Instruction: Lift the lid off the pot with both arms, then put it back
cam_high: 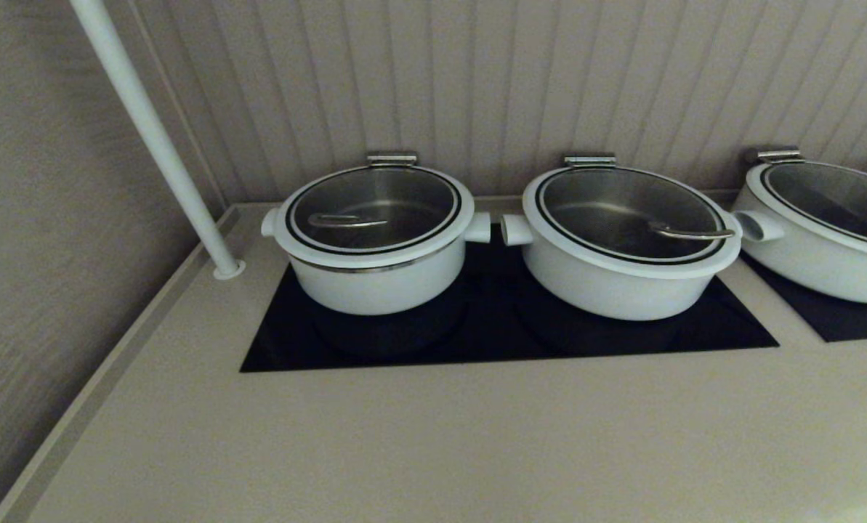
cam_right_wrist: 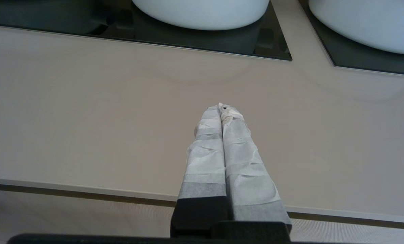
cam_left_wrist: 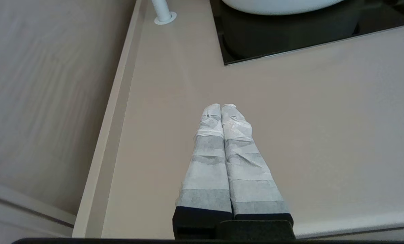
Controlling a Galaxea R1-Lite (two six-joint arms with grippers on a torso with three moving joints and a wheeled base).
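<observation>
Both arms are hanging back over the near part of the table (cam_high: 433,436), nowhere near the cookware. The left claw (cam_left_wrist: 221,107) has its taped fingers pressed together, holding nothing, and the right claw (cam_right_wrist: 222,109) is the same. The lid (cam_high: 373,211) sits flat on the pot (cam_high: 375,280), on the black cooktop (cam_high: 491,341), left of a wider pot (cam_high: 622,276).

A buffet serving counter, as in a hotel or canteen.
Three lidded white pots (cam_high: 375,280) (cam_high: 622,283) (cam_high: 818,254) stand in a row on black glass warming plates (cam_high: 506,334) set flush into a beige counter (cam_high: 433,443); behind the plates rises a ribbed wall panel (cam_high: 549,80), left of them a slanted white pole (cam_high: 153,134).
</observation>
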